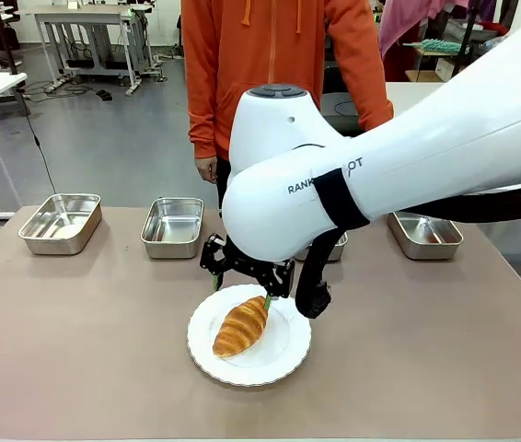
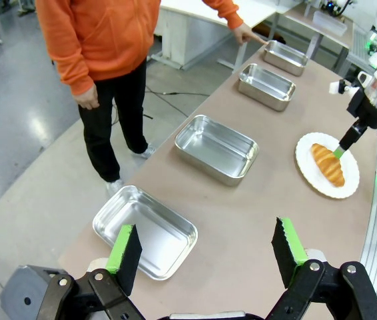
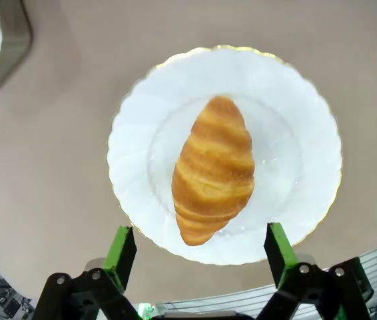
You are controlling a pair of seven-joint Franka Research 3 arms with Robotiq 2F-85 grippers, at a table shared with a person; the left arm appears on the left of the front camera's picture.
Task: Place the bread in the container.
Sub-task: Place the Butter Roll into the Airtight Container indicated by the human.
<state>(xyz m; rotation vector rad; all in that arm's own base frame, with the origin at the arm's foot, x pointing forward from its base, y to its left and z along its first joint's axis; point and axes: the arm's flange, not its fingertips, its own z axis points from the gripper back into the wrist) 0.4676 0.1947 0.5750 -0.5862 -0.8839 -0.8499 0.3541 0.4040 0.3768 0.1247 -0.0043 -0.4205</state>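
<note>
The bread, a golden-brown croissant (image 1: 240, 327) (image 3: 214, 170) (image 2: 327, 163), lies on a white scalloped plate (image 1: 283, 354) (image 3: 288, 133) near the table's front middle. My right gripper (image 1: 240, 293) (image 3: 200, 257) (image 2: 345, 143) hangs open just above the croissant's far end, its green pads (image 3: 120, 253) on either side and apart from it. Steel pans stand in a row along the far edge. The person's hand (image 2: 244, 33) points at the end pan (image 2: 285, 57) (image 1: 424, 235). My left gripper (image 2: 205, 257) is open and holds nothing, high above the nearest pan (image 2: 145, 230).
Two more pans (image 1: 61, 222) (image 1: 172, 226) sit at the far left, and another (image 1: 332, 249) is mostly hidden behind my right arm. A person in an orange hoodie (image 1: 270, 55) stands at the far side. The brown tabletop (image 1: 76, 341) is bare around the plate.
</note>
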